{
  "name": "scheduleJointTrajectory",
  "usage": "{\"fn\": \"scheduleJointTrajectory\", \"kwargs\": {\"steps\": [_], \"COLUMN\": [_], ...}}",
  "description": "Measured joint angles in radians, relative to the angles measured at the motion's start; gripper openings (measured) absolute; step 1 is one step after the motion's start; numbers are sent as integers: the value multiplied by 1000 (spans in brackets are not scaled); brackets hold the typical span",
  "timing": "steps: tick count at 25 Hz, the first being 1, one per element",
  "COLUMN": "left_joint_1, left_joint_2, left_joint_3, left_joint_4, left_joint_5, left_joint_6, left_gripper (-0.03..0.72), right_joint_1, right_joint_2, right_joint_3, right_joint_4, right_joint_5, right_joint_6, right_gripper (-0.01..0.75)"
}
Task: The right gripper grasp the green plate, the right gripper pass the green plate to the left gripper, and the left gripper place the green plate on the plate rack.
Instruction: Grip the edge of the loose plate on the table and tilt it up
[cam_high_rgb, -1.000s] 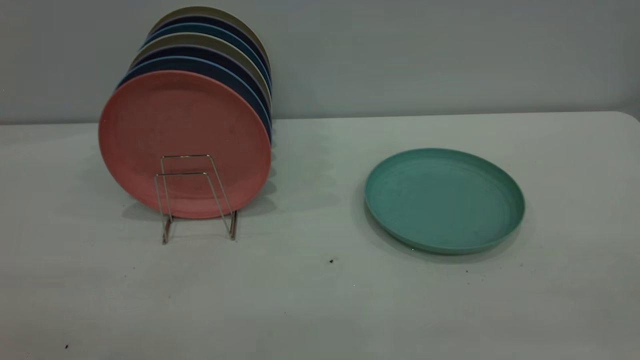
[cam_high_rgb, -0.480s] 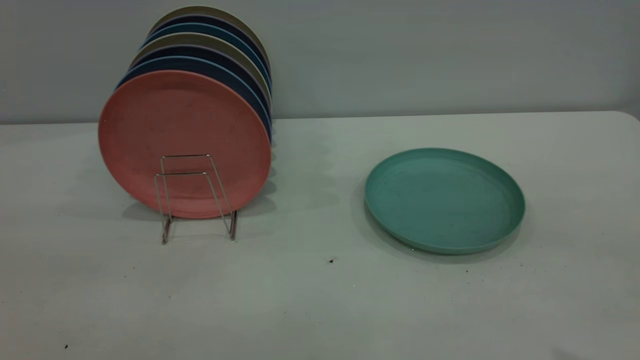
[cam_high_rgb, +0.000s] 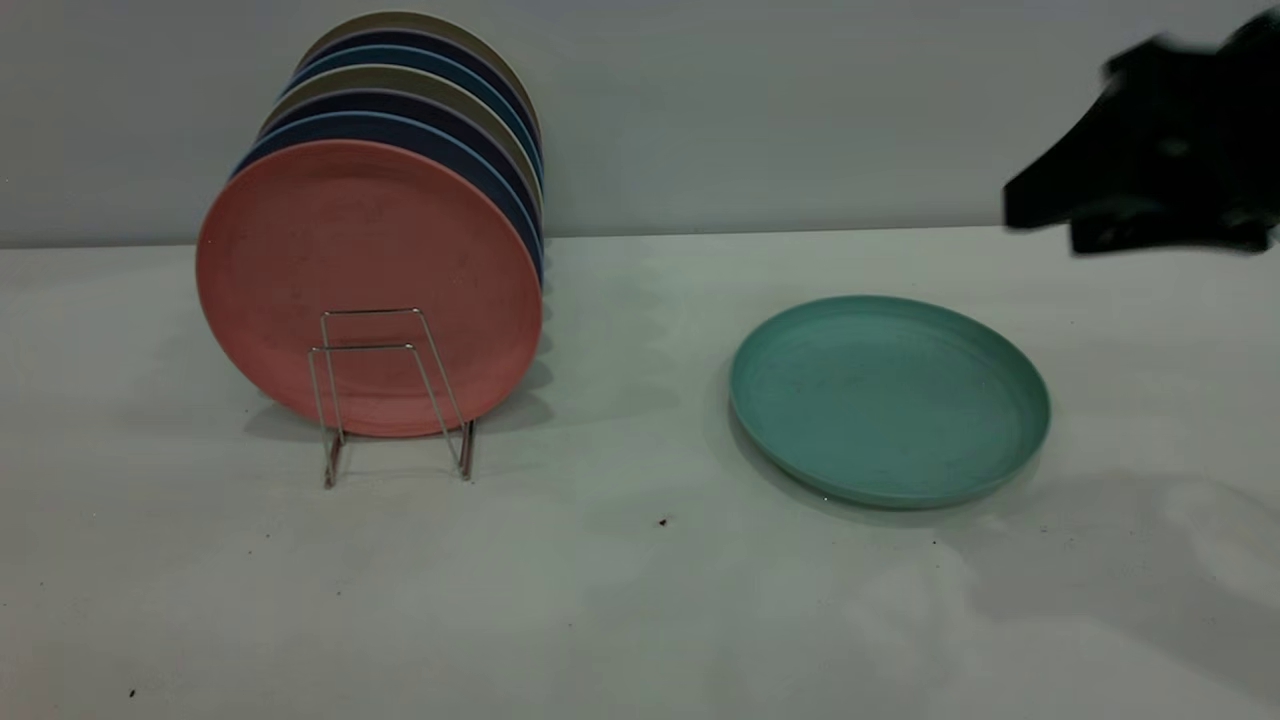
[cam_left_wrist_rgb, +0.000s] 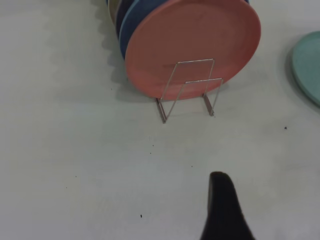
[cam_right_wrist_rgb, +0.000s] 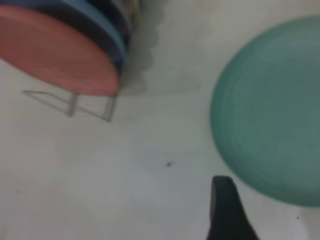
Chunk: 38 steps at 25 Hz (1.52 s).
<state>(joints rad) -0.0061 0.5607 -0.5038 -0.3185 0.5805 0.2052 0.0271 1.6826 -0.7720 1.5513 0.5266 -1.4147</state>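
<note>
The green plate (cam_high_rgb: 888, 398) lies flat on the white table, right of centre; it also shows in the right wrist view (cam_right_wrist_rgb: 272, 110) and its edge in the left wrist view (cam_left_wrist_rgb: 309, 65). The plate rack (cam_high_rgb: 392, 395) stands at the left, with a salmon-pink plate (cam_high_rgb: 368, 285) at its front and several dark blue and olive plates behind. My right gripper (cam_high_rgb: 1150, 170) hangs in the air at the upper right, above and to the right of the green plate, not touching it; it also shows in its wrist view (cam_right_wrist_rgb: 225, 205). My left gripper (cam_left_wrist_rgb: 222, 200) shows only in its wrist view, above bare table in front of the rack.
A light wall rises behind the table's back edge (cam_high_rgb: 800, 232). Bare table (cam_high_rgb: 640, 600) spreads in front of the rack and the green plate, with a few dark specks. The right arm's shadow (cam_high_rgb: 1130, 560) falls on the table at the front right.
The right gripper has come into the exterior view at the upper right, where nothing showed before, and its shadow now falls on the table. The plates and the rack have not moved.
</note>
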Motion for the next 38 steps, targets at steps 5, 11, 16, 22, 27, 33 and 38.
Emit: {"fn": "scheduleJointTrajectory", "kwargs": {"steps": [5, 11, 16, 22, 27, 33, 38], "left_joint_1": [0, 0, 0, 0, 0, 0, 0], "left_joint_2": [49, 181, 287, 348, 348, 348, 348], "left_joint_3": [0, -1, -43, -63, -63, -63, -63], "left_joint_4": [-10, -45, -49, -49, -49, -49, -49], "left_joint_5": [26, 25, 24, 1, -4, -11, -24], "left_joint_6": [0, 17, 18, 18, 21, 21, 21], "left_gripper": [494, 494, 494, 494, 494, 494, 494], "right_joint_1": [-81, -207, -234, -234, -234, -234, -207], "right_joint_2": [198, 331, 420, 574, 671, 717, 729], "right_joint_3": [-117, -224, -292, -415, -485, -514, -516], "right_joint_4": [-18, -90, -169, -209, -211, -208, -199], "right_joint_5": [16, 68, 72, 79, 111, 150, 153], "right_joint_6": [6, 61, 125, 203, 227, 238, 246], "right_gripper": [466, 465, 465, 465, 465, 465, 465]}}
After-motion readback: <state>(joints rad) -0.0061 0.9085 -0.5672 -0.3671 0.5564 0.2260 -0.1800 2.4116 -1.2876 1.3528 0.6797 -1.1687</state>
